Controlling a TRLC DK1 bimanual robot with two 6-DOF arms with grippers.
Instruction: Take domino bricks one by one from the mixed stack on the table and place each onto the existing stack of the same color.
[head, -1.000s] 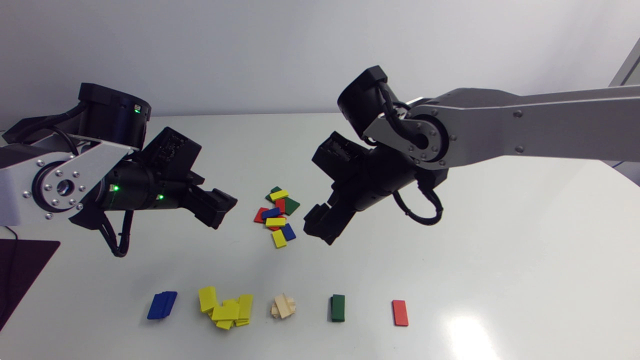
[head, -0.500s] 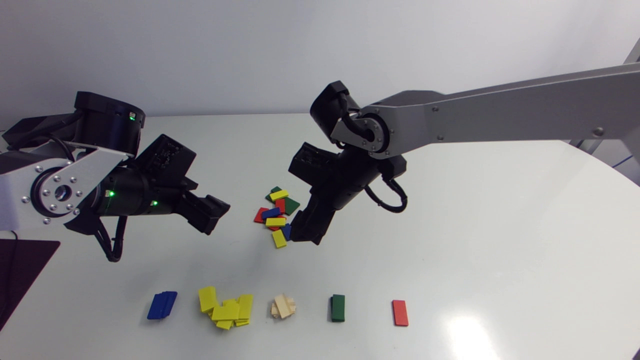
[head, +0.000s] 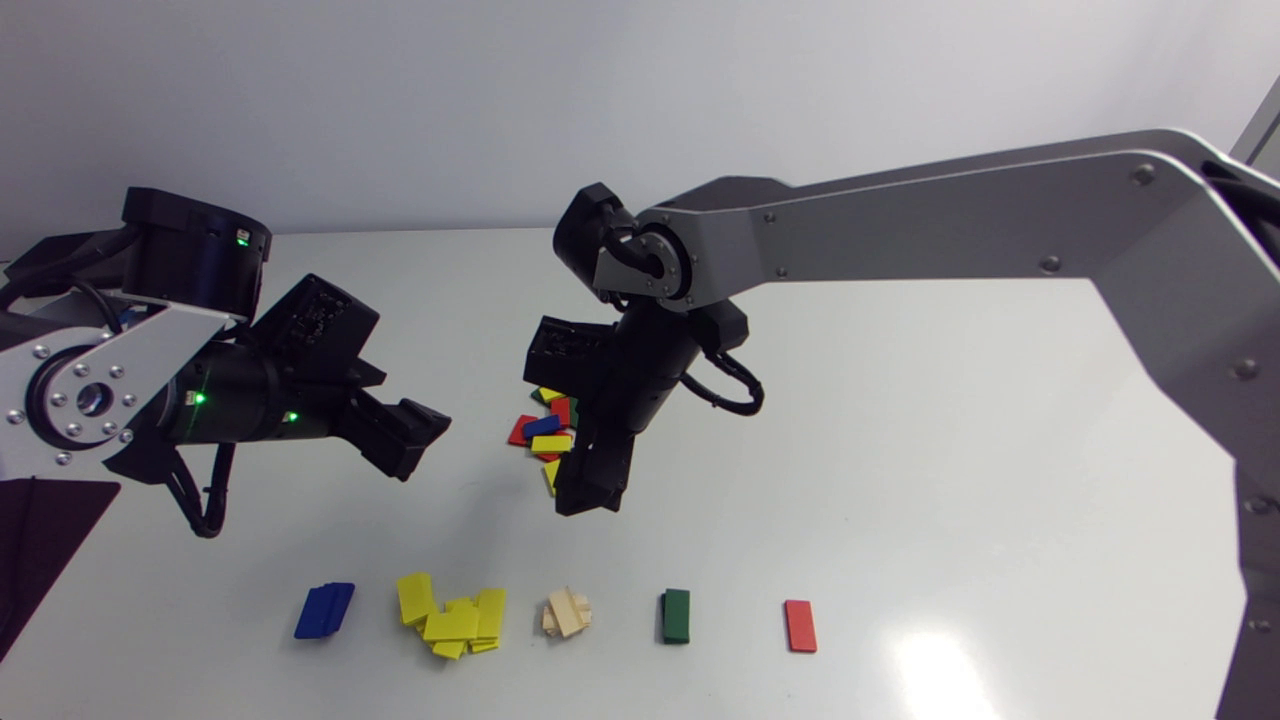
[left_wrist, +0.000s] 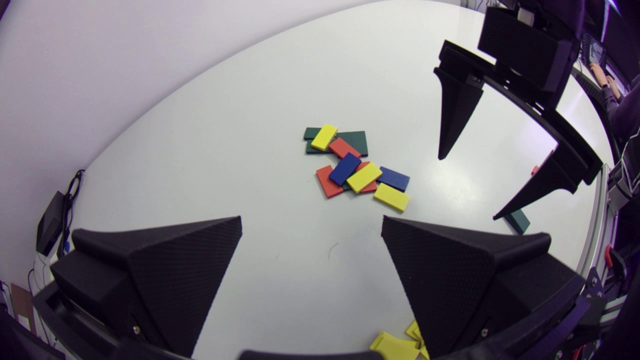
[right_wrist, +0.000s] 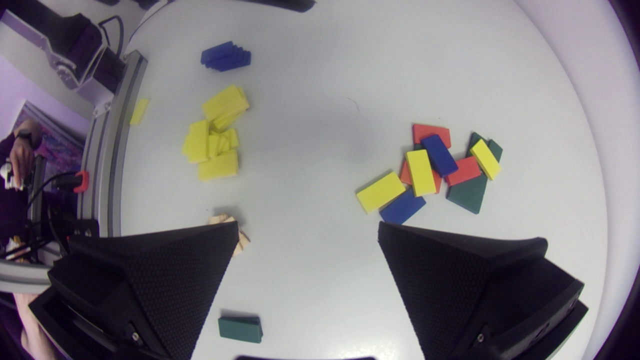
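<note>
- The right end effector (head: 590, 495), fingers spread and holding nothing, hangs at frame centre over the lower fringe of the mixed stack (head: 545, 440). It is probably lining up on the loose yellow brick (right_wrist: 380, 191) at the pile's edge.
- The left end effector (head: 410, 445), also spread and empty, hovers left of centre, apart from the pile, which leaves the right arm room.
- Open desk (head: 900, 480) lies between the pile and the yellow stack (head: 452, 620) at lower left. That stack sprawls, so placing a brick there needs care.
</note>
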